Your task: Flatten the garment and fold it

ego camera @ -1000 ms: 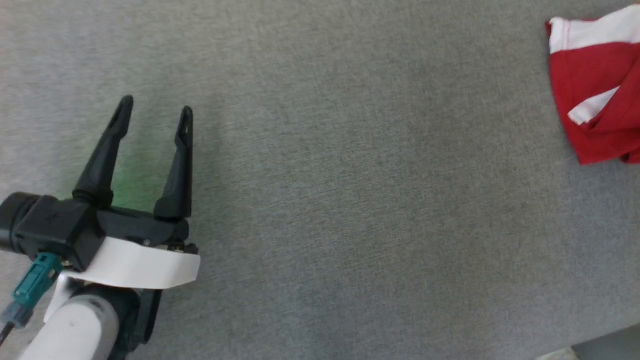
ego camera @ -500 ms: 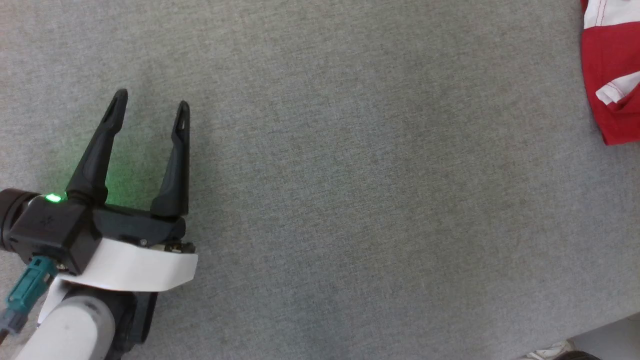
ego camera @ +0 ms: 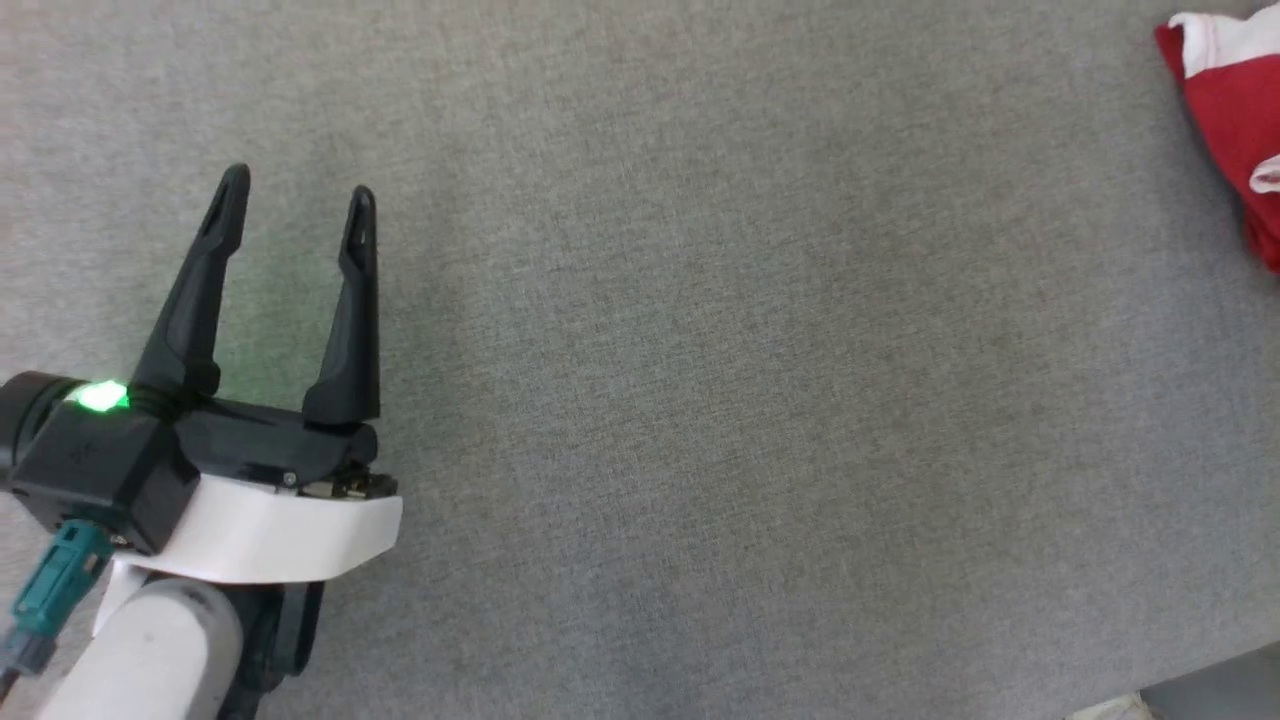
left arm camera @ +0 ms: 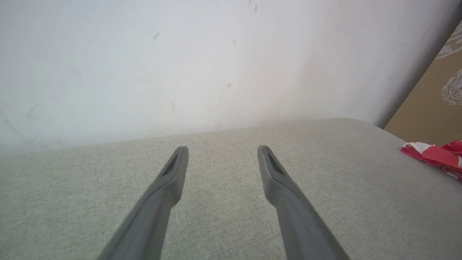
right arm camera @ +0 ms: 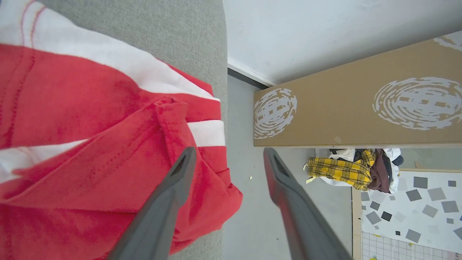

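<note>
The garment (ego camera: 1225,100), red with white stripes, lies bunched at the upper right edge of the head view on the grey fabric surface (ego camera: 700,400). In the right wrist view the garment (right arm camera: 90,144) lies in folds at the surface's edge, one corner hanging over it. My right gripper (right arm camera: 228,153) is open above that corner with nothing between its fingers. My left gripper (ego camera: 298,188) stands open at the lower left, far from the garment and holding nothing. From the left wrist view, the left gripper (left arm camera: 222,150) points at a white wall, with the garment (left arm camera: 433,155) far right.
The grey surface ends just beyond the garment at an edge (right arm camera: 221,54), with floor below. A cardboard box (right arm camera: 353,108) and a pile of clothes (right arm camera: 353,169) sit on the floor beside a patterned mat (right arm camera: 415,209). A white wall (left arm camera: 180,54) backs the surface.
In the head view the garment has slid to the right, so less of it shows, while the surface's corner stayed put. The left gripper has barely moved.
</note>
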Tool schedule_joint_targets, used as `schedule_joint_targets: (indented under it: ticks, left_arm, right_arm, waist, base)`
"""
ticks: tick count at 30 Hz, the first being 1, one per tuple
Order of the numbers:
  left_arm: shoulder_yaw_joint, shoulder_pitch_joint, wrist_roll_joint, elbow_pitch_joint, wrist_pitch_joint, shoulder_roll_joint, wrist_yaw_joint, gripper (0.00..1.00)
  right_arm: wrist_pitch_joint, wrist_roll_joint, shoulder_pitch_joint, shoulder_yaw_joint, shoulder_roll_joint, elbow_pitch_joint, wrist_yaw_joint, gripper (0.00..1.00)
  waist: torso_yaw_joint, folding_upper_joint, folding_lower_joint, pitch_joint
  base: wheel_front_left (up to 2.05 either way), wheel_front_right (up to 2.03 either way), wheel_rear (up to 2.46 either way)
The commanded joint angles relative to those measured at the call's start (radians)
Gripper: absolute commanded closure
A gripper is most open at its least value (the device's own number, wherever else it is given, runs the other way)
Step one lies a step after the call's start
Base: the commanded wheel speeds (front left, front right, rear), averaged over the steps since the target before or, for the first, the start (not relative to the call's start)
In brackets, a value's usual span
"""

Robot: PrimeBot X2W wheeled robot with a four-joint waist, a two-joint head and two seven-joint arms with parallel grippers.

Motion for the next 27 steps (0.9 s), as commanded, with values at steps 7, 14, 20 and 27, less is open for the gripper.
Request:
schedule_joint_targets:
  ticks: [7, 14, 20, 27]
  left_arm:
    - [-0.012, 0.027, -0.003, 0.062, -0.056, -0.034, 0.011, 0.0]
    - [-0.021, 0.077, -0.022, 0.124, -0.098, -0.072, 0.028, 0.0]
    - [-0.02, 0.131, -0.04, 0.146, -0.127, -0.097, 0.043, 0.0]
    - [-0.022, 0.2, -0.059, 0.165, -0.152, -0.13, 0.052, 0.0]
  right_arm:
    - [-0.048, -0.02, -0.003, -0.046, 0.01, 0.022, -0.002, 0.0]
    - [-0.107, -0.047, 0.048, -0.119, 0.082, -0.001, -0.002, 0.0]
    - [-0.154, -0.034, 0.131, -0.164, 0.163, -0.069, -0.002, 0.0]
    - [-0.193, -0.041, 0.252, -0.212, 0.306, -0.246, -0.002, 0.0]
  waist:
    - [0.033, 0.0, 0.0, -0.115]
    - [0.077, 0.0, 0.0, -0.24]
    - [0.128, 0.0, 0.0, -0.343]
    - [0.194, 0.0, 0.0, -0.445]
  base:
    - [0.0, 0.0, 0.0]
    - [0.0, 0.0, 0.0]
    - [0.0, 0.0, 0.0]
    - [0.0, 0.0, 0.0]
